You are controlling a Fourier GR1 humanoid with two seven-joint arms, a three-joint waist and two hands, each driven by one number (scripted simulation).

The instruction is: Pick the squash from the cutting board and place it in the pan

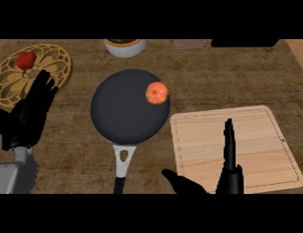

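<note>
1. Landmark for all positions: the pan, dark and round, lying on the brown worktop with its handle pointing toward the robot.
2. The squash, an orange-red round piece, lies inside the pan at its far right rim. Judgement: the placing part of the task looks done, since the squash is in the pan and not on the board.
3. The cutting board, pale wood, lies just right of the pan, a little nearer the robot. Nothing is on it. Judgement: it sits beside the pan so the carry between the two is short.
4. The right hand is over the board, right of the pan's handle. Fingers are straight and pointing away from the robot, the thumb spread out toward the handle. It holds nothing and is well apart from the squash. Judgement: an emptied hand, clear of the pan.
5. The left hand shows left of the pan, fingers up and open, holding nothing; resting.
6. A round yellow openwork trivet or plate lies far left of the pan, partly behind the left hand's fingers, with a small red item on it. I cannot tell what the item is.
7. A white pot with something dark in it stands beyond the pan, at the far edge of view.
8. Writing: no brand or label can be read on the pan, board or pot. A dark mark on the left forearm is too small to read.
</note>
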